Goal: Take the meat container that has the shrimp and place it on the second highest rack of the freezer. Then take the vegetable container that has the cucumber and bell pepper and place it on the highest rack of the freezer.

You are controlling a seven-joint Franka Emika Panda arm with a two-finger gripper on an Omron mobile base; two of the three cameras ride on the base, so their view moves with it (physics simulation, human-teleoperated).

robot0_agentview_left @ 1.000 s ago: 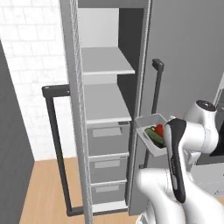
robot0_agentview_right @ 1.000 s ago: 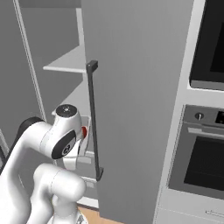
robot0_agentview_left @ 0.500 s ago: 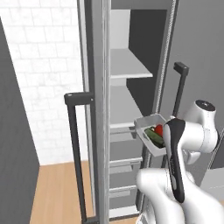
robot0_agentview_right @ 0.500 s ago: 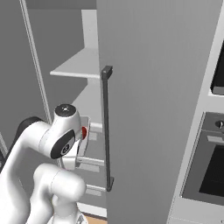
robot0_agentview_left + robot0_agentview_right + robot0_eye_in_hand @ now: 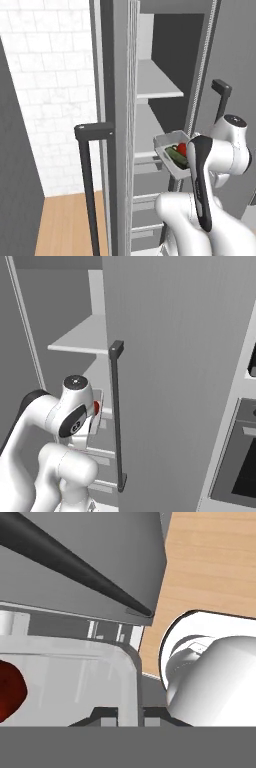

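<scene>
**Robot arm is holding the veggie bin at the open freezer**

The white robot arm is holding up a pale bin [image 5: 169,146] in front of the open freezer [image 5: 165,65]. The bin is sitting in the air, just beside the arm's round white elbow. Inside the bin, a dark green cucumber [image 5: 176,155] is lying next to a red bell pepper [image 5: 182,148]. The two are touching or almost touching.

In the hand view, the gripper [image 5: 131,713] is pinching the thin wall of the see-through bin [image 5: 100,662]. Its two small dark fingers are sitting close together, one on each side of the wall. The red bell pepper [image 5: 10,689] is peeking in at the left edge of that view.

The freezer is standing tall and grey with its doors swung open. The highest rack [image 5: 155,82] is a flat light-grey board well above the bin. The second highest rack [image 5: 147,132] is showing just behind the bin, at about the bin's height. Nothing is lying on either rack.

A long dark bar handle [image 5: 90,175] is hanging on the near door at the left. In the right base view, another dark bar handle [image 5: 117,416] is running down the big grey door [image 5: 180,356], and a bit of red [image 5: 96,406] is showing beside the arm.
</scene>
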